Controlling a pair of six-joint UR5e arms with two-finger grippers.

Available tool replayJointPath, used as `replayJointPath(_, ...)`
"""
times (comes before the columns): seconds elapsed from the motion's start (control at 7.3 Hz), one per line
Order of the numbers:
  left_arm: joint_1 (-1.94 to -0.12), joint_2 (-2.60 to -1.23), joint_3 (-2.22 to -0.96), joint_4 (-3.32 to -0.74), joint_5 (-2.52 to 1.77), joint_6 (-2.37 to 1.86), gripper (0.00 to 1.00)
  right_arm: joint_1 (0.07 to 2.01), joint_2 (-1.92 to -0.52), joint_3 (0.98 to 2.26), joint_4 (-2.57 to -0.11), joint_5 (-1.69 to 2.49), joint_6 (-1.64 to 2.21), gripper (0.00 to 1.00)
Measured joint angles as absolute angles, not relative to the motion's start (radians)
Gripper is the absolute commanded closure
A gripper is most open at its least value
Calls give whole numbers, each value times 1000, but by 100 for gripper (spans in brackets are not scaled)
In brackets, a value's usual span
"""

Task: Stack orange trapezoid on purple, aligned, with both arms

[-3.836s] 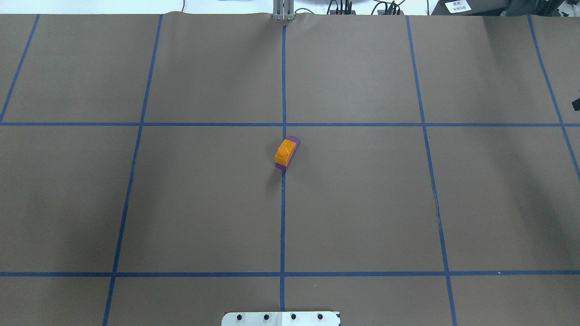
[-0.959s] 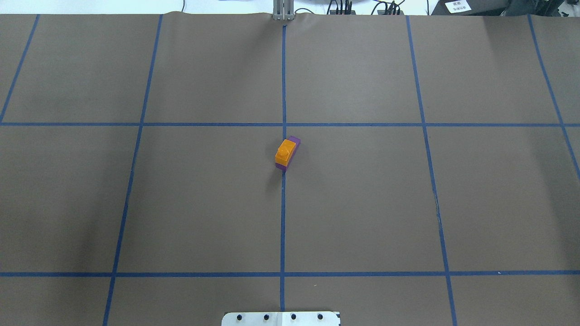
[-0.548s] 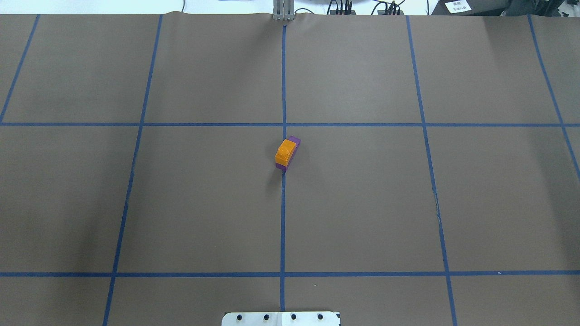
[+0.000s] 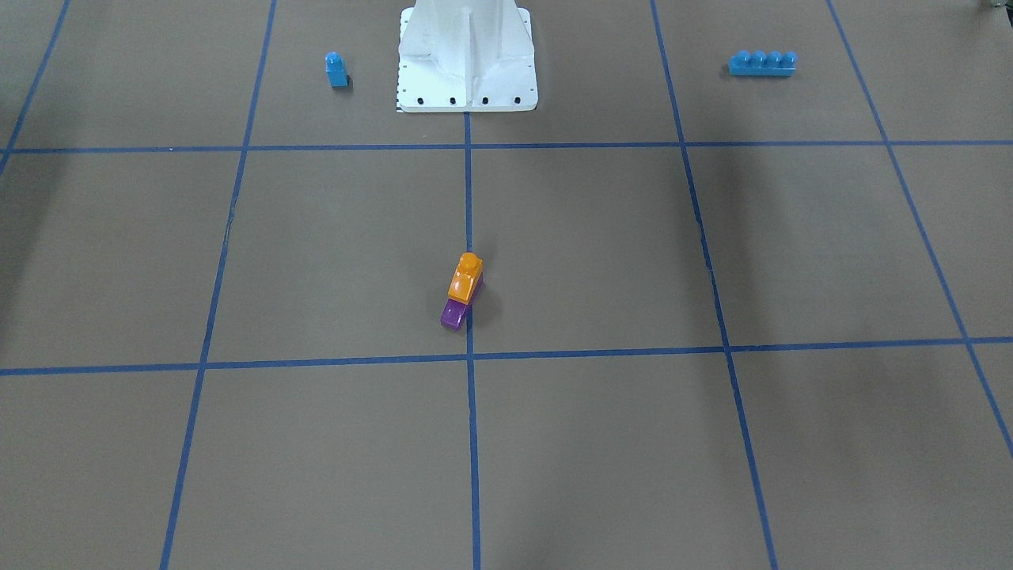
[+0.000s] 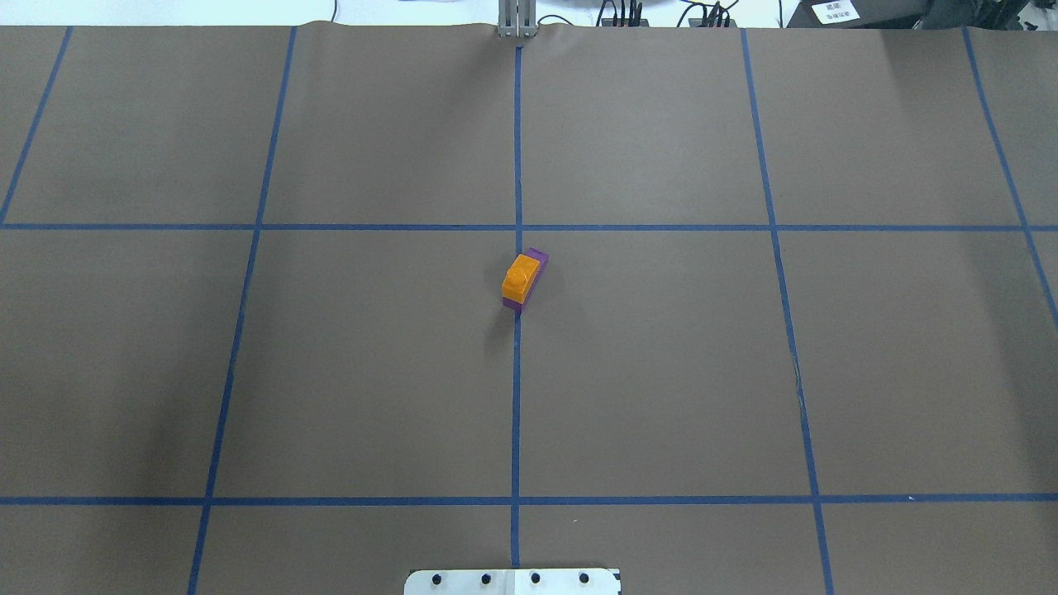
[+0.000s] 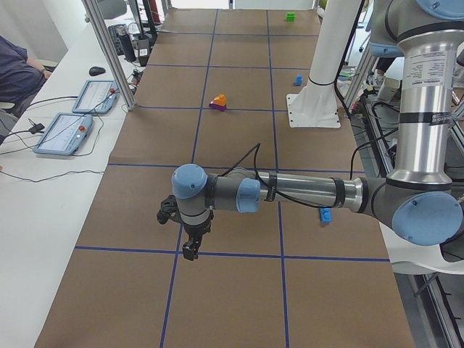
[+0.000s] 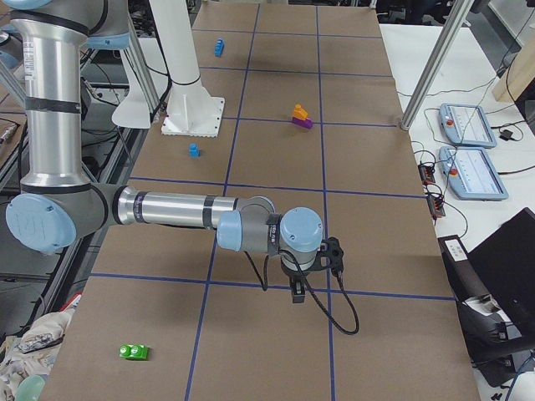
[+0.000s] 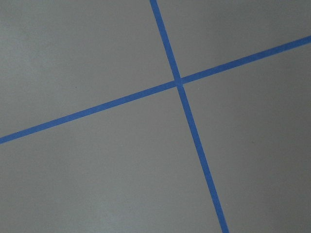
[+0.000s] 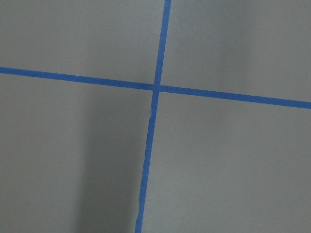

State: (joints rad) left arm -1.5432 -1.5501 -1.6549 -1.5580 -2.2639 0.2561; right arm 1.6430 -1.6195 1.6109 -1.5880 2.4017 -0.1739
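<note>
Left gripper (image 6: 189,253): black, cabled, pointing straight down well above the table (image 5: 661,372). You see it only from the side, so whether its fingers are spread or pressed together cannot be told. Right gripper (image 7: 298,294): same build, same downward pose, and again you cannot tell.

Left arm (image 6: 304,192): upright silver tube, light blue round joint caps, forearm held level and reaching away from the white pedestal (image 4: 467,55), wrist bent down. Its wrist camera shows you only a crossing of blue tape lines.

Right arm (image 7: 167,209): mirrored pose on the pedestal's other side, with the same tape crossing under its wrist.

Orange trapezoid (image 4: 465,279): glossy plastic, one sloped side, one round stud on top. It is seated on the purple brick (image 4: 453,315), out in front of the pedestal and well apart from it and from both grippers.

Purple brick: glossy and low. The end farther from the pedestal pokes out from under the orange. The stack lies slightly askew beside the centre tape line.

Small blue single-stud brick (image 4: 336,69): just beside the pedestal, on the robot's right.

Long blue four-stud brick (image 4: 761,63): level with the pedestal, well apart, on the robot's left.

Green brick (image 7: 134,352): far from the pedestal, on the robot's right.

Table: matte brown paper with a blue tape grid.
</note>
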Motion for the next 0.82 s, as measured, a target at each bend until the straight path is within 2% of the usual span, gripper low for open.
replayJointPath(0.82,-1543,-1552,-1658,-1561,-2263,-15,0,1643,-1613,1598,-1586,2399,-94,0)
